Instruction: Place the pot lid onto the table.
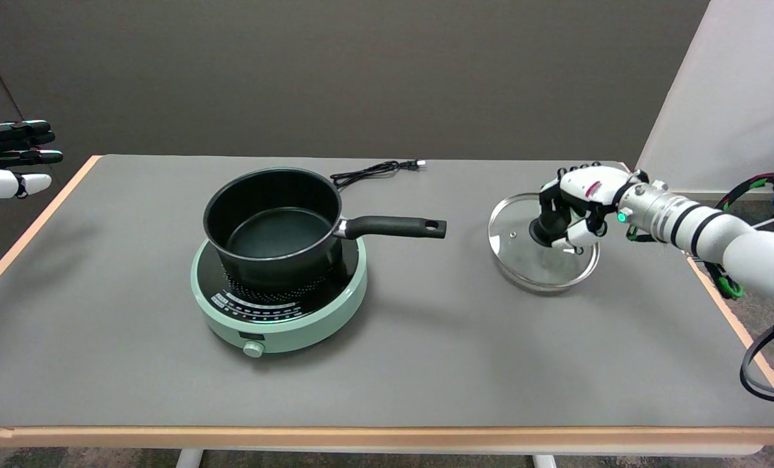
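Note:
The glass pot lid (523,253) with a metal rim and a black knob is at the right side of the grey table (426,364), tilted slightly, its near edge at or just above the mat. My right hand (579,208) reaches in from the right and grips the lid's black knob, fingers wrapped over it. The knob is mostly hidden by the fingers. The black pot (273,224) stands uncovered on the burner, its long handle (393,227) pointing right toward the lid.
A mint-green induction burner (276,312) carries the pot left of centre. Its black power cord (374,170) lies at the table's far edge. The idle left hand (10,159) hangs in the air at upper left. The table's right edge runs just beyond the lid.

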